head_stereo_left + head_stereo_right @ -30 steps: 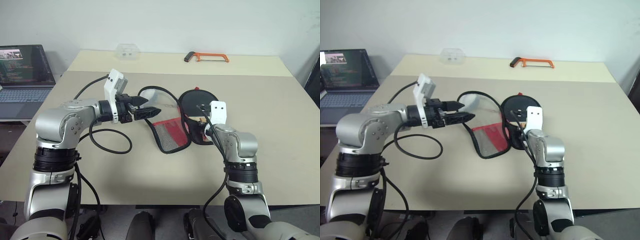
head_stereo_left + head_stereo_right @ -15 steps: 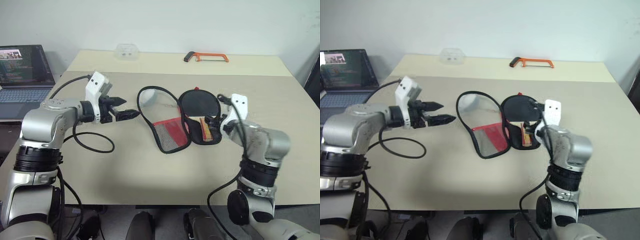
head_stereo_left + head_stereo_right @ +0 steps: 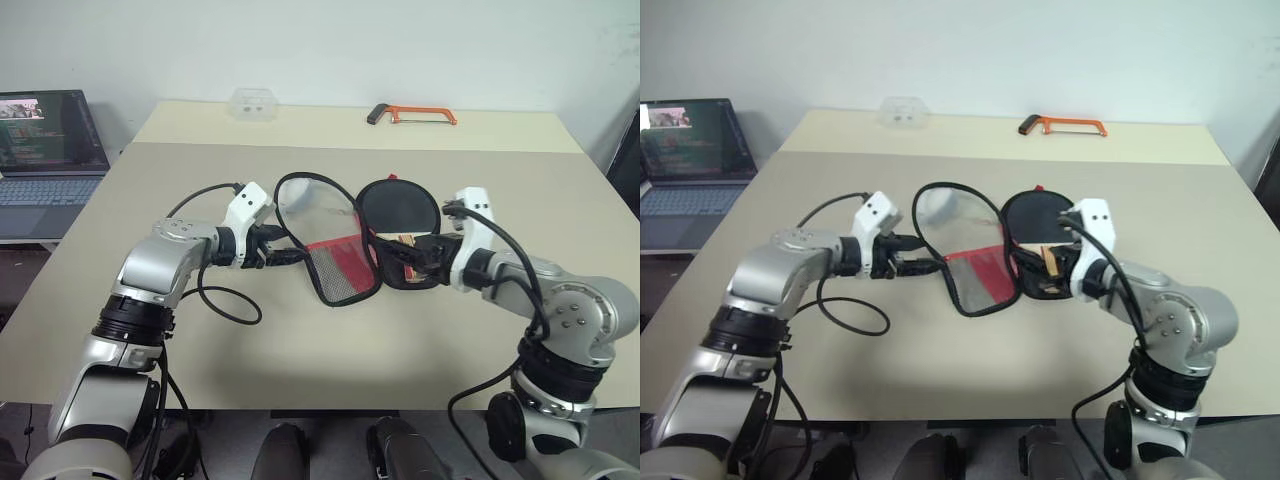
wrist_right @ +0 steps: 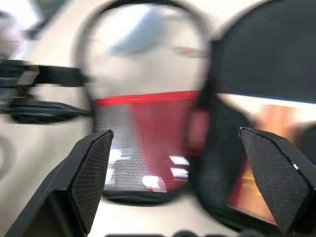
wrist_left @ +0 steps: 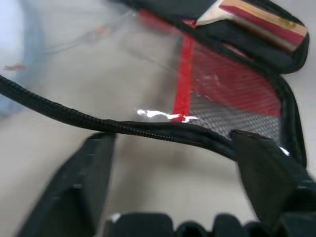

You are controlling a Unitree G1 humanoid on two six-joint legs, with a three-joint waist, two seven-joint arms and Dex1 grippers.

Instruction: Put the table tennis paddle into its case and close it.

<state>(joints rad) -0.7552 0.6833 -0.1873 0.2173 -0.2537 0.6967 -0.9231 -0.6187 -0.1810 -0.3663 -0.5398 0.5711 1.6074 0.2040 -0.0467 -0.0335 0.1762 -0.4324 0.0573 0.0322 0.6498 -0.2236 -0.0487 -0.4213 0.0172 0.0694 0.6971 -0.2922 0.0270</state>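
With the table tennis paddle (image 3: 402, 222) lying in the case (image 3: 352, 245) spread open mid-table, the spread left gripper (image 3: 283, 255) straddles the flap's zipper edge (image 5: 148, 129), while the right gripper (image 3: 415, 254) is open beside the handle; the flap needs folding over next.

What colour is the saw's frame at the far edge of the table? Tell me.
The saw has an orange frame with a black handle, clearest in the left eye view.

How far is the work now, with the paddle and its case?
Done: the table tennis paddle already lies in the right half of the case, handle showing. In hand: the left gripper is at the rim of the open flap, its fingers on either side of the edge; the right gripper is open beside the handle. Left: folding the flap over and zipping it.
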